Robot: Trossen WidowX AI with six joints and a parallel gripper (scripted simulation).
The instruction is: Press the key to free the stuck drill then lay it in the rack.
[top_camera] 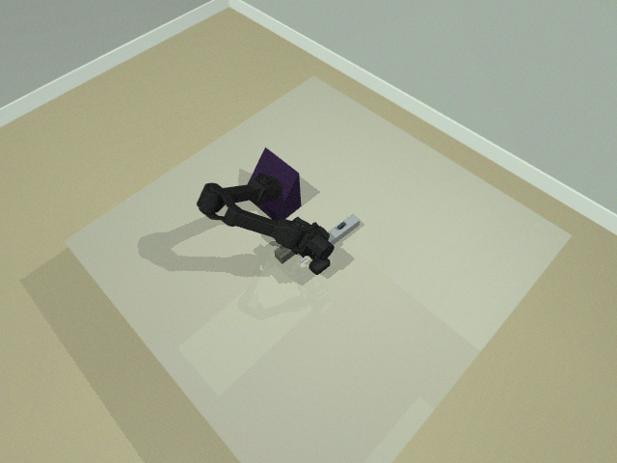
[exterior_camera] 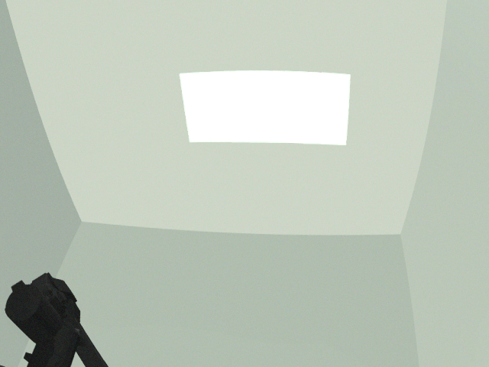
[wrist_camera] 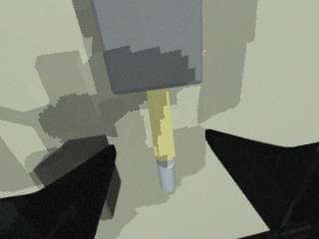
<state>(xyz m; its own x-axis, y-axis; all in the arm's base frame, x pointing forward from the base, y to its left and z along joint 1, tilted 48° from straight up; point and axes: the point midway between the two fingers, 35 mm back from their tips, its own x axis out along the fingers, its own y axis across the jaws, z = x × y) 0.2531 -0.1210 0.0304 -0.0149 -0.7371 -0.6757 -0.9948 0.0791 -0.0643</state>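
Note:
My gripper (wrist_camera: 160, 140) is open, its fingertips wide apart in the wrist view. The drill (wrist_camera: 162, 117) shows between them without touching either, yellow with a grey end (wrist_camera: 167, 180). Its other end goes into or under the blue-grey block (wrist_camera: 150, 30) (top_camera: 355, 221). A small dark piece (top_camera: 341, 226), apparently the key, sits on top of the block in the top view. A dark grey-brown block (top_camera: 282, 256) (wrist_camera: 65, 156), perhaps the rack, is partly hidden by the arm and the left finger. The height of the fingertips over the drill cannot be told.
The purple wedge-shaped block (top_camera: 274, 167) is by the arm's base. The arm (top_camera: 254, 221) reaches over the work area and casts shadows there. The exterior view shows only part of the arm (exterior_camera: 43, 312), the walls and a bright ceiling panel (exterior_camera: 266, 108).

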